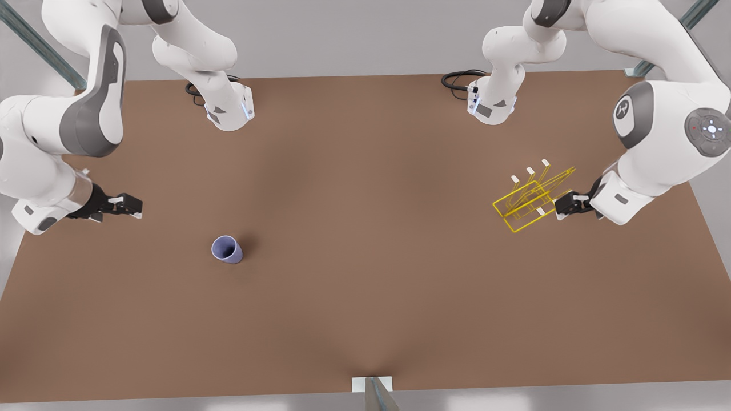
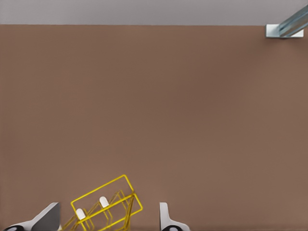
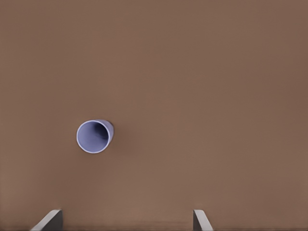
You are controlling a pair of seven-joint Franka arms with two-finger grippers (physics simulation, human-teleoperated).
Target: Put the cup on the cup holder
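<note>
The left tool (image 1: pixel 562 204) hovered just beside the cup holder (image 1: pixel 532 197), at the front view's right side of the brown worktop (image 1: pixel 365 240). Its fingers (image 2: pixel 168 219) stood spread wide and released, with part of the yellow wire rack (image 2: pixel 103 204) lying between them in the left wrist view, gripping nothing. The right tool (image 1: pixel 130 206) hung at the front view's left, also released, its two fingertips (image 3: pixel 199 220) well apart. The cup (image 1: pixel 227 249) stood upright on the worktop near this tool, ahead of the fingers and apart from them, its open mouth (image 3: pixel 94 136) facing up. Cup and cup holder lay well apart across the worktop.
</note>
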